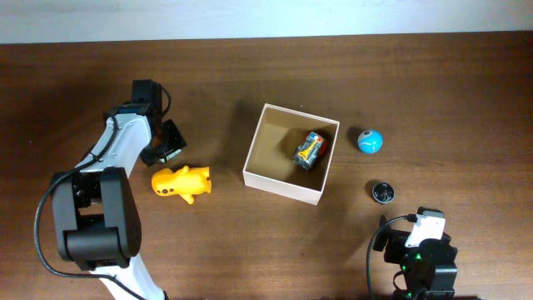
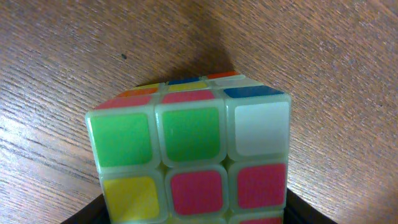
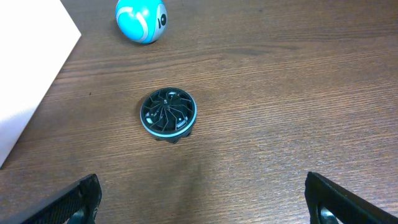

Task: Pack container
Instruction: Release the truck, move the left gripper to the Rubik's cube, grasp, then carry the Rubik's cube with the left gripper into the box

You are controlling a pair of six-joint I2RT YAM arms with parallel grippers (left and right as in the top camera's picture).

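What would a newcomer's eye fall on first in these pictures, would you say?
Most likely the puzzle cube that fills the left wrist view, its green, pink, yellow and white tiles close against the lens. From overhead, the white container sits mid-table with a small multicoloured toy inside. A bright yellow toy lies on the wood to its left and a blue ball to its right.

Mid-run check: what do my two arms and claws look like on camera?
Left arm: white link between bulky black joint housings, black cable looping beside it, black left claw. Right arm: black, white block on top, small green light, black right claw.
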